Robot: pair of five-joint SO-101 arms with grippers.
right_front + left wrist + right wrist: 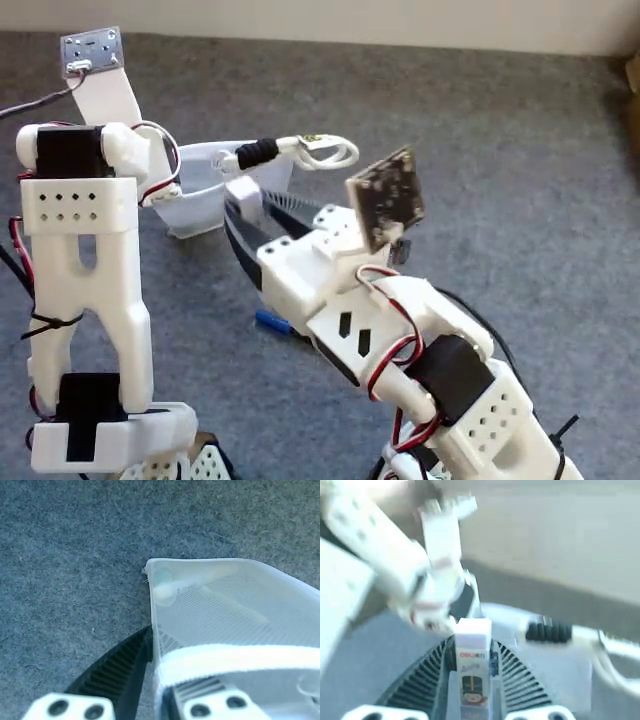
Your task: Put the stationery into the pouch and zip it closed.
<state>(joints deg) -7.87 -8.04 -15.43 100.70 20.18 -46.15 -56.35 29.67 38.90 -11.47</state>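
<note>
A grey, felt-like table covering (500,150) lay under everything. On it stood the two white plastic arms, the left arm (85,250) upright at the near left and the right arm (400,340) slanting in from the near right, both ending at the same spot. That spot was the translucent white plastic pouch (205,190), which sat well back on the covering with its mouth gaping. The left gripper (152,645) was clamped on the pouch's wall near a corner, the black ribbed jaw on one side of the thin plastic and its twin on the other. The right gripper (472,645) was closed on a small white boxed eraser (472,680) with a printed figure on its face, held just at the pouch's mouth and not yet inside. Past the mouth trailed the black zip pull (258,153) with its white cord loop (330,152). A short blue object (272,322) – too hidden to name – lay on the covering beside the right arm.
</note>
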